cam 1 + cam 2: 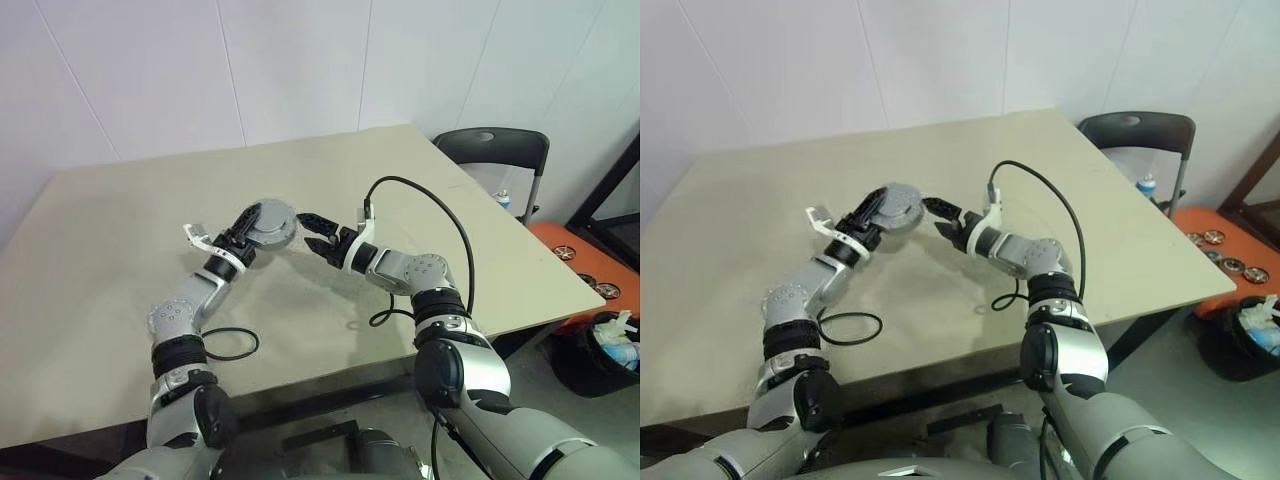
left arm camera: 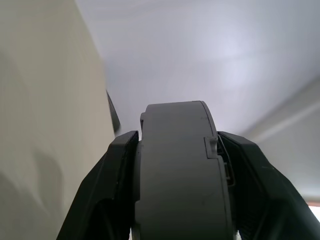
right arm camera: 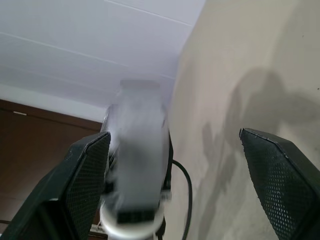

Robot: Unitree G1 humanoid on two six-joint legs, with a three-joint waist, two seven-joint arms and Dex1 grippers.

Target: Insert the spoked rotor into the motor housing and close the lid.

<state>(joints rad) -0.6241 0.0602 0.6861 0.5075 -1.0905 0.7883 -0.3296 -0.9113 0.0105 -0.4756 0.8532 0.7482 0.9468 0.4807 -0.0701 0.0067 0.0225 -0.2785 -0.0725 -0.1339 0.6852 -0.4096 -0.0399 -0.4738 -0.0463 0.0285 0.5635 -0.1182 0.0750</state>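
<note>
The motor housing [image 1: 270,222] is a round grey disc held up roughly flat above the beige table [image 1: 120,230], with my left gripper [image 1: 248,236] shut on its rim. In the left wrist view the housing [image 2: 177,180] sits edge-on between both black fingers [image 2: 107,180]. A seam near one face suggests the lid lies closed against it. The spoked rotor is hidden. My right gripper [image 1: 309,232] stands open just right of the housing, not touching it. In the right wrist view its fingers [image 3: 87,175] are spread wide, with the blurred housing [image 3: 140,155] beyond them.
A black cable [image 1: 232,345] loops on the table near its front edge. A black chair [image 1: 495,150] stands past the table's right corner. An orange surface with small round parts [image 1: 585,262] and a dark bin [image 1: 605,345] sit to the right.
</note>
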